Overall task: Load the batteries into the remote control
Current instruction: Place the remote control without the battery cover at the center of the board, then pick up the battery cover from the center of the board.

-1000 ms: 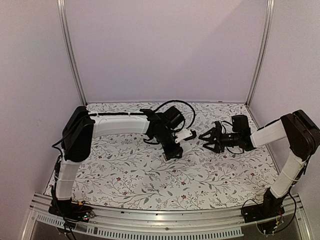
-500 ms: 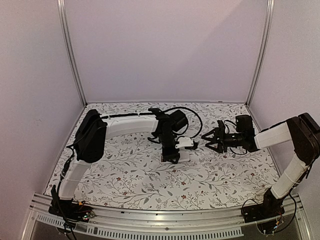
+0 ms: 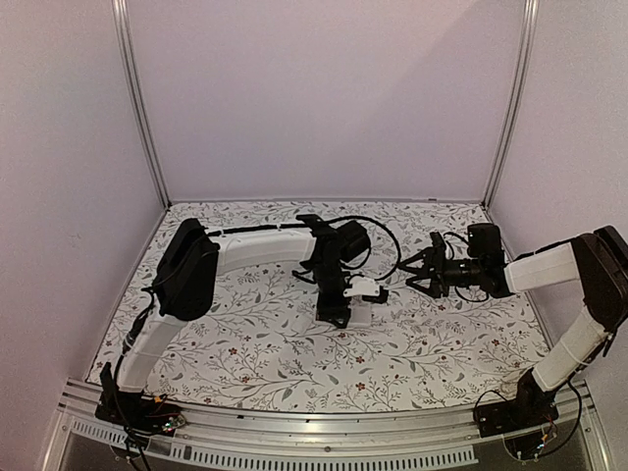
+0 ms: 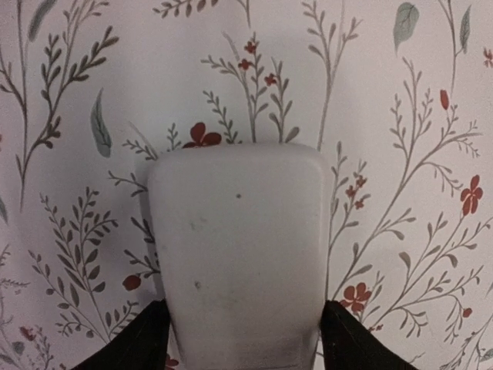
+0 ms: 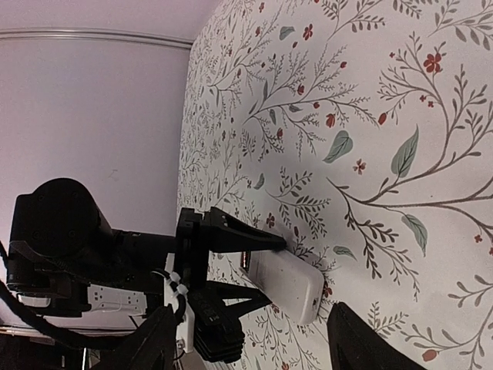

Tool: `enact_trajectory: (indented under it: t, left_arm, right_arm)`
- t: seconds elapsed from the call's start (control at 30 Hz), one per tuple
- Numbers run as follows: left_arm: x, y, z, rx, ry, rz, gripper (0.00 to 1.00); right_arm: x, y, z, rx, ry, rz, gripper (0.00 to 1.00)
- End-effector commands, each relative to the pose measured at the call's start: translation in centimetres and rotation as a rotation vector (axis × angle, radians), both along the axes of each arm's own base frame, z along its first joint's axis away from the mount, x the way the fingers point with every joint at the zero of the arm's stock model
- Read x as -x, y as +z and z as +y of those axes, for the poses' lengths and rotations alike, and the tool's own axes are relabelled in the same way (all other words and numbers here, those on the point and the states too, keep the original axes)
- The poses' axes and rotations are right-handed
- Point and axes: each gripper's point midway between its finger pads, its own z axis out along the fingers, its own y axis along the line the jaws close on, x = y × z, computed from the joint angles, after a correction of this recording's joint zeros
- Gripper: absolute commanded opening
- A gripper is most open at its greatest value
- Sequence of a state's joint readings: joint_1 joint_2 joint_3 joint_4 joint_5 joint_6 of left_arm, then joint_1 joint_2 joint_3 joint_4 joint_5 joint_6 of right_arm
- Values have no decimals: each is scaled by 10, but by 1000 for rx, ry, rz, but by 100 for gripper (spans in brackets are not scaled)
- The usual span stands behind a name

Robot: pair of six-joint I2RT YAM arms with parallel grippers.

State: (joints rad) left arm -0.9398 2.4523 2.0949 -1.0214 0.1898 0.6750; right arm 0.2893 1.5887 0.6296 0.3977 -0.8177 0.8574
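Observation:
My left gripper (image 3: 345, 298) is opening around one end of the remote control (image 3: 364, 290), which rests on the flowered tablecloth. In the left wrist view the remote's plain white back (image 4: 239, 247) fills the centre, between my fingertips (image 4: 146, 341). The right wrist view shows the remote (image 5: 291, 286) sticking out from the left gripper (image 5: 268, 267). My right gripper (image 3: 412, 276) is open and empty, just right of the remote and pointing at it, and it also shows in the right wrist view (image 5: 254, 348). No batteries are in view.
The flowered cloth (image 3: 255, 343) covers the whole table. Purple walls and metal posts (image 3: 137, 108) enclose it at the back and sides. A black cable (image 3: 378, 228) loops over the left wrist.
My left arm has lowered the remote onto the table. My right gripper has drawn back a little to the right and stays open.

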Motion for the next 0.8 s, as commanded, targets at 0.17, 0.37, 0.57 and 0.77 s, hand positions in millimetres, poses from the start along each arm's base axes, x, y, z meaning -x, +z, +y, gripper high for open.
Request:
enact_trajectory:
  t: [0.17, 0.37, 0.57, 0.77]
  left_arm:
    - [-8, 15, -5, 19, -6, -50, 87]
    - [-19, 72, 25, 154, 59, -155, 99]
    - [-7, 84, 92, 194, 64, -235, 100]
    - [8, 55, 120, 160, 1, -237, 99]
  right_arm:
    - [6, 9, -5, 17, 8, -31, 71]
    - [4, 20, -4, 13, 21, -70, 72]
    - [2, 25, -2, 22, 44, -112, 72]
    - [3, 16, 1, 23, 70, -97, 71]
